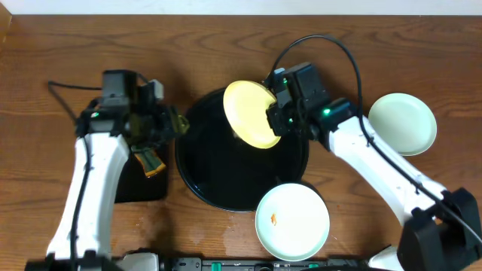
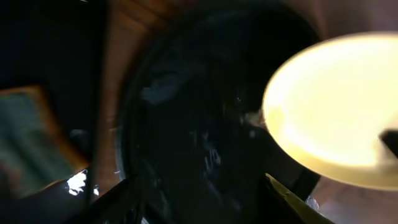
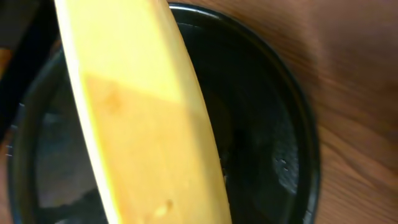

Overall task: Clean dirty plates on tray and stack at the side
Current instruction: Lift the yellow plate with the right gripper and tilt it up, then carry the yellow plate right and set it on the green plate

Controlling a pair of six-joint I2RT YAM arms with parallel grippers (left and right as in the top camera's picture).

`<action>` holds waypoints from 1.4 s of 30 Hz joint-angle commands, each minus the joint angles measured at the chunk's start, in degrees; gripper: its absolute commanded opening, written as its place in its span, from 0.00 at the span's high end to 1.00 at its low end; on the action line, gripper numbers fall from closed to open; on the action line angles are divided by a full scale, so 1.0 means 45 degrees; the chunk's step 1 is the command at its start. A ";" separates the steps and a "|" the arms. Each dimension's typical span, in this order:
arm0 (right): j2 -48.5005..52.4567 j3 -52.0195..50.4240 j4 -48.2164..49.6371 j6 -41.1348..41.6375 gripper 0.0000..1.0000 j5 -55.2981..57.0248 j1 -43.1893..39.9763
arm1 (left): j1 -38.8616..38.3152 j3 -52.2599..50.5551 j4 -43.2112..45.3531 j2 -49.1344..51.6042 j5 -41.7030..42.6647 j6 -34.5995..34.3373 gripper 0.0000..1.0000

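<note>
1. First, wooden table [image 1: 60, 45]: lies under everything.
2. Round black tray [image 1: 215, 173]: sits in the middle of the table, dark and shiny.
3. Small black tray [image 1: 135, 188]: sits at the left, just beside the round black tray, partly under the left arm.
4. Yellow plate [image 1: 248, 113]: hangs tilted over the far part of the round black tray.
5. Near mint plate [image 1: 301, 226]: lies flat at the front, partly over the rim of the round black tray, with an orange smear [image 1: 273, 220] on it.
6. Far mint plate [image 1: 403, 123]: lies flat on the table at the right, apart from the round black tray.
7. Right claw [image 1: 271, 119]: clamps tight on the right edge of the yellow plate.
8. Left claw [image 1: 179, 125]: hovers by the left rim of the round black tray, fingers apart, nothing between them.
9. Sponge [image 1: 151, 160]: lies on the small black tray, near the left claw.
</note>
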 commanded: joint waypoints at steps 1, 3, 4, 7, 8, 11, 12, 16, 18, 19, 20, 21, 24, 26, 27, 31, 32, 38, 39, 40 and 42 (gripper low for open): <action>-0.0539 0.0015 -0.0233 -0.0767 0.99 0.2322 0.0714 | 0.0651 0.0243 -0.0301 -0.0894 -0.0641 0.0121 0.41; -0.0593 0.0015 -0.0369 -0.1064 0.99 0.2837 0.1161 | 0.1049 0.0243 -0.0442 -0.1336 -0.0714 0.0121 0.38; -0.0607 0.0015 -0.0437 -0.1137 0.99 0.3371 0.1477 | 0.1219 0.0243 -0.0525 -0.1535 -0.0753 0.0126 0.37; -0.0612 0.0015 -0.0505 -0.1132 0.99 0.5348 0.2336 | 0.1617 0.0243 -0.0792 -0.1957 -0.0835 0.0126 0.36; -0.0612 0.0015 -0.0510 -0.1132 0.99 0.6062 0.2657 | 0.1724 0.0243 -0.0860 -0.2045 -0.0874 0.0121 0.35; -0.0612 0.0015 -0.0515 -0.1132 0.99 0.7907 0.3589 | 0.1909 0.0243 -0.1005 -0.2127 -0.1078 0.0121 0.32; -0.0612 0.0015 -0.0515 -0.1132 0.99 0.8364 0.3827 | 0.1928 0.0238 -0.1044 -0.2123 -0.1093 0.0121 0.29; -0.0612 0.0015 -0.0515 -0.1132 0.99 0.9758 0.4498 | 0.1938 0.0238 -0.1039 -0.2108 -0.1127 0.0121 0.27; -0.0612 0.0015 -0.0515 -0.1132 0.99 0.9918 0.4639 | 0.1938 0.0238 -0.1035 -0.2108 -0.1127 0.0121 0.23; -0.0612 0.0015 -0.0515 -0.1132 0.99 0.9913 0.4668 | 0.1938 0.0238 -0.1035 -0.2108 -0.1127 0.0121 0.22; -0.0612 0.0015 -0.0520 -0.1127 0.99 0.9908 0.4673 | 0.1938 0.0238 -0.1035 -0.2108 -0.1127 0.0121 0.20; -0.0612 0.0015 -0.0525 -0.1127 0.99 0.9908 0.4673 | 0.1938 0.0238 -0.1035 -0.2108 -0.1127 0.0121 0.18; -0.0622 0.0015 -0.0510 -0.1127 0.99 0.9908 0.4673 | 0.1938 0.0238 -0.1039 -0.2108 -0.1127 0.0121 0.17; -0.0665 0.0015 -0.0510 -0.1127 0.99 0.9913 0.4673 | 0.1938 0.0238 -0.1035 -0.2108 -0.1122 0.0121 0.16; -0.0699 0.0015 -0.0510 -0.1127 0.99 0.9908 0.4673 | 0.1938 0.0238 -0.1035 -0.2108 -0.1127 0.0121 0.16; -0.0937 0.0015 -0.0505 -0.1127 0.99 0.9908 0.4673 | 0.1938 0.0238 -0.1039 -0.2108 -0.1122 0.0121 0.16; -0.1001 0.0015 -0.0500 -0.1127 0.99 0.9908 0.4673 | 0.1938 0.0238 -0.1039 -0.2108 -0.1122 0.0121 0.16; -0.1355 0.0015 -0.0423 -0.1117 0.99 0.9904 0.4673 | 0.1938 0.0238 -0.1039 -0.2108 -0.1127 0.0121 0.16; -0.1389 0.0015 -0.0423 -0.1073 0.99 0.9899 0.4673 | 0.1938 0.0238 -0.1035 -0.2108 -0.1127 0.0121 0.15; -0.1428 0.0015 -0.0427 -0.1078 0.99 0.9860 0.4673 | 0.1938 0.0238 -0.1039 -0.2108 -0.1127 0.0121 0.15; -0.1443 0.0015 -0.0418 -0.1069 0.99 0.9598 0.4673 | 0.1933 0.0238 -0.1039 -0.2108 -0.1122 0.0121 0.15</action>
